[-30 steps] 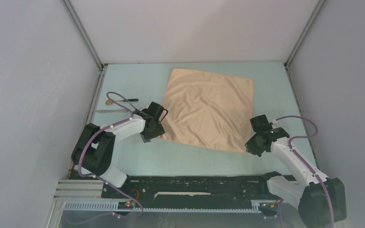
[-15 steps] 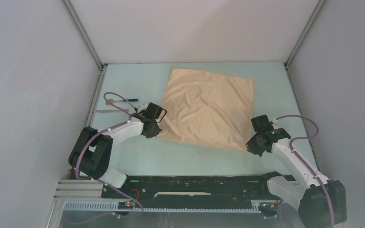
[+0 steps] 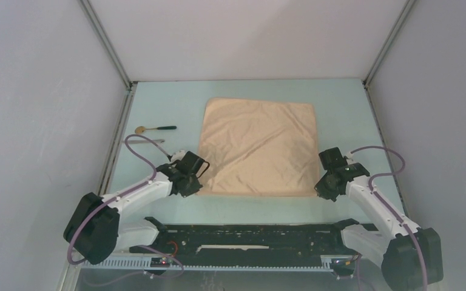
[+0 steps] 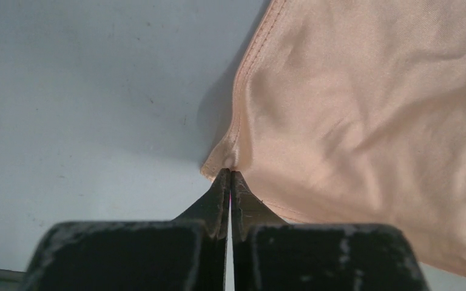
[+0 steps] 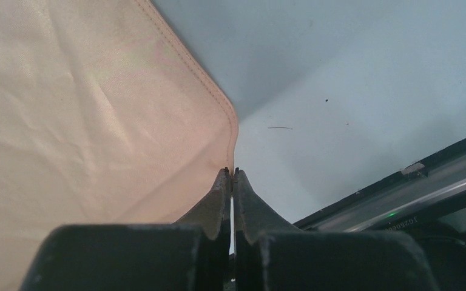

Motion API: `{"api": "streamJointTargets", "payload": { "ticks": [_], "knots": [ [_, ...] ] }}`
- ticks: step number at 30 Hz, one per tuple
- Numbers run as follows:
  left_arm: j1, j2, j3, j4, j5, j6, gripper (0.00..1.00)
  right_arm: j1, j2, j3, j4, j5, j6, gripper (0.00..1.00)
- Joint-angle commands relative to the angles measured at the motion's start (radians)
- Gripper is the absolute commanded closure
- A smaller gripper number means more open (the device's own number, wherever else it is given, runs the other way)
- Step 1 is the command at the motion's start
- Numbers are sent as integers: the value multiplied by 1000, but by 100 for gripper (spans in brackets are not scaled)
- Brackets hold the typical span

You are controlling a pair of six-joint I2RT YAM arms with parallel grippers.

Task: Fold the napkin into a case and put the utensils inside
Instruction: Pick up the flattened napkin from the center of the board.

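Left end effector (image 4: 229, 173), right end effector (image 5: 230, 170), both clamped on corners of one napkin (image 3: 258, 145), one spoon (image 3: 155, 128) aside

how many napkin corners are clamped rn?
2. The napkin has its near-left corner pinched in the fingers of the left gripper, and its near-right corner in the right gripper. Both far corners lie free on the table.

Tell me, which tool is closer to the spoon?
Left. The left tool grips the napkin's near-left corner, close by the spoon; the right tool grips the near-right corner, across the napkin.
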Motion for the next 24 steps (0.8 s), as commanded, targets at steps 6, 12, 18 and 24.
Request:
{"api": "streamJointTargets", "payload": {
  "ticks": [6, 12, 18, 24],
  "knots": [
    [3, -31, 44, 19, -20, -7, 100, 6, -77, -17, 71, 10, -55, 100],
    [3, 9, 38, 22, 57, -30, 100, 4, -159, -50, 144, -49, -107, 100],
    [4, -14, 36, -4, 40, -51, 100, 7, -175, -51, 138, -50, -113, 100],
    [10, -21, 26, -16, 60, -46, 89, 8, -201, -51, 144, -60, -109, 100]
  ]
}}
